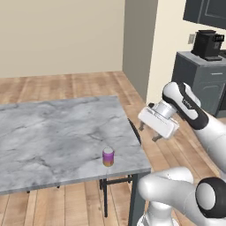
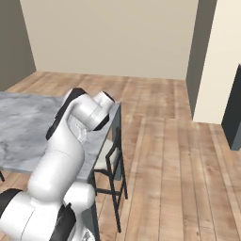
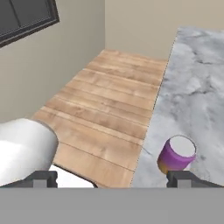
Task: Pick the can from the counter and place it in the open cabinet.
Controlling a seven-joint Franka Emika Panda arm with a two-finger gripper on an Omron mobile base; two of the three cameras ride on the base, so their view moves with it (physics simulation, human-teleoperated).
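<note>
A small cylindrical can (image 1: 108,156) with a purple-magenta body, an orange-yellow lower band and a pale top stands upright on the large grey-white veined marble counter (image 1: 57,137), close to its near right corner and just inside the right edge. The counter rests on thin dark legs above a wooden plank floor (image 1: 66,84).

The white arm's two-finger gripper (image 1: 148,133) hangs in the air off the right edge of the counter, above the floor, up and to the right of the can and apart from it. Its two short dark fingers stand wide apart with nothing between them. In the hand view the can (image 3: 176,154) sits just beside one dark fingertip (image 3: 181,178), at the counter's edge, while the other fingertip lies far across over the floor; the can is not between them.

At the far right of the left base view a black coffee machine (image 1: 206,44) stands on a grey base cabinet (image 1: 198,79), and the lower part of a dark grey wall cabinet (image 1: 207,12) shows above it.
</note>
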